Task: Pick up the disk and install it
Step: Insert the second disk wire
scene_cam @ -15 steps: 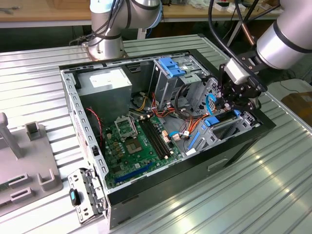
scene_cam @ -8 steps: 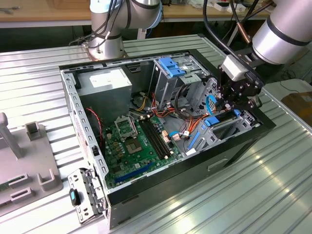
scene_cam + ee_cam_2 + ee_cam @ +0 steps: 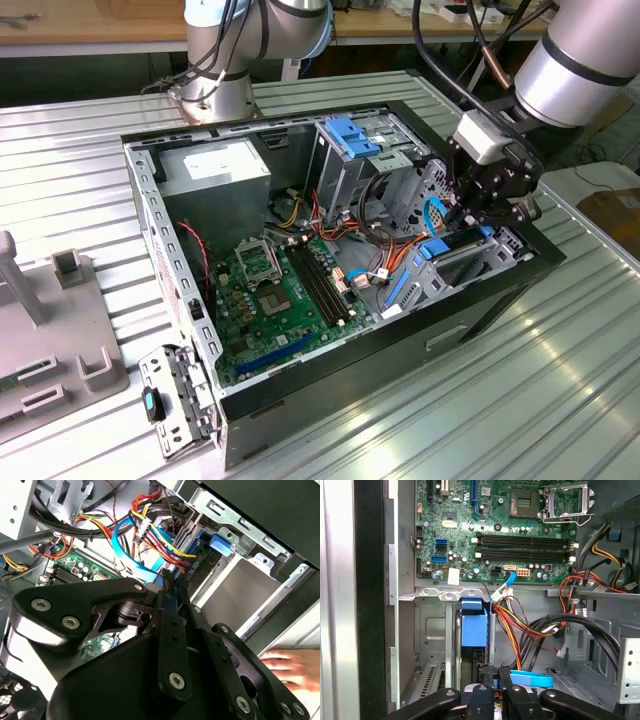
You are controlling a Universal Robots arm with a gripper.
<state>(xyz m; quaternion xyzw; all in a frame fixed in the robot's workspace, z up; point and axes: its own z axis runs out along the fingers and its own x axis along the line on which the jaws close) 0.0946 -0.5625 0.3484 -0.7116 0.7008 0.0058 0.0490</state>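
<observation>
The disk [image 3: 455, 245] stands on edge in the drive bay at the open case's corner on the exterior view's right, its bright blue carrier rail uppermost. In the first wrist view the blue carrier [image 3: 473, 625] sits in the bay slot with the dark drive body under it. My gripper [image 3: 478, 222] hangs directly over that end of the disk. In both wrist views its black fingers [image 3: 483, 680] stand close together, and in the first wrist view a sliver of blue rail shows between them. The fingertips [image 3: 169, 582] sit among the blue and coloured cables.
The motherboard [image 3: 270, 290] covers the case floor, with a power supply [image 3: 215, 170] and an upper drive cage [image 3: 350, 150] behind. Wire bundles [image 3: 530, 625] crowd the bay. A person's hand [image 3: 292, 665] rests outside the case. A grey fixture [image 3: 50, 340] stands at the exterior view's left.
</observation>
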